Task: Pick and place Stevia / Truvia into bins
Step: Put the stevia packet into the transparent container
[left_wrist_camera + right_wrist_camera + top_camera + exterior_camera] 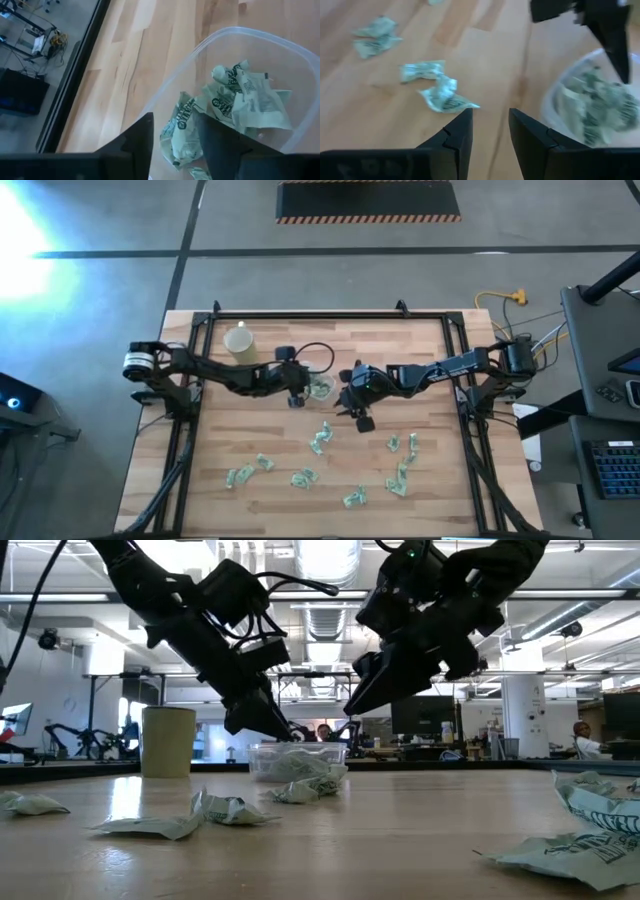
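left pincer (pixel 172 145) parted, empty, over tub (pixel 200 55)

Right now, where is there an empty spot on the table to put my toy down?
The far right corner of the table, beyond the right claw, is bare wood. So is the near left corner, left of the sachets. The middle is crowded: both claws meet at the clear tub, the left claw right over it, the yellow cup behind.

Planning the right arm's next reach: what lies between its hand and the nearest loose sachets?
Only bare wood. In the right wrist view, the right hand has open table before the crumpled sachets.
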`<action>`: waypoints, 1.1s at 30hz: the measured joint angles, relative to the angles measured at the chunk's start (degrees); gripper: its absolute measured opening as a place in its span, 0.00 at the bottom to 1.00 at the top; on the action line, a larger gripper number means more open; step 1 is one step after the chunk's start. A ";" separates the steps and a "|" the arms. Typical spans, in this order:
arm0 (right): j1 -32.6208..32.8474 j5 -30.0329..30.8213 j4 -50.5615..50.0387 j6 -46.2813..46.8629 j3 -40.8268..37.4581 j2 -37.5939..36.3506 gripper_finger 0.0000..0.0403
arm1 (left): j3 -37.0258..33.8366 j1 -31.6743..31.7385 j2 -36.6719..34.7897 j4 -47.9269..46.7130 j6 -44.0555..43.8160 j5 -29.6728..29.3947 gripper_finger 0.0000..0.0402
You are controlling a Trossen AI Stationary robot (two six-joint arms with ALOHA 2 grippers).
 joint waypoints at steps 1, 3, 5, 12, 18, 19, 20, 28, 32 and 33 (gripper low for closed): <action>0.16 -0.97 0.00 0.00 0.00 0.00 0.30 | -0.09 -0.26 -0.36 -0.08 -0.41 -0.02 0.36; 0.80 -1.96 0.22 0.00 -0.17 0.00 0.29 | -0.11 -1.17 -1.58 -1.48 -0.48 -0.02 0.37; 1.90 -2.08 0.40 -0.23 -0.47 0.11 0.29 | -0.15 -2.31 -3.17 -3.45 -0.55 0.02 0.37; 5.78 -2.21 2.82 -2.61 -0.52 3.88 0.29 | -0.26 -7.97 -10.09 -8.73 -0.64 -0.01 0.37; 7.08 -2.21 7.13 -7.55 -0.54 6.58 0.28 | -0.83 -12.59 -16.42 -12.69 -1.88 0.02 0.37; 7.08 -2.19 8.11 -7.66 -0.52 6.95 0.27 | -1.17 -13.22 -17.84 -14.27 -1.99 0.01 0.37; 7.06 -2.15 8.63 -7.72 -0.50 7.13 0.27 | -1.29 -13.79 -18.93 -15.62 -2.33 -0.04 0.37; 7.26 -2.15 12.22 -9.16 -0.25 9.66 0.25 | -2.98 -17.17 -27.13 -20.61 -6.60 -0.11 0.37; 7.32 -2.08 12.39 -10.50 0.46 11.90 0.25 | -3.67 -18.40 -29.39 -21.25 -7.89 -0.09 0.37; 7.32 -1.87 11.94 -10.52 0.44 11.93 0.25 | -3.74 -18.61 -29.67 -20.95 -8.01 -0.10 0.37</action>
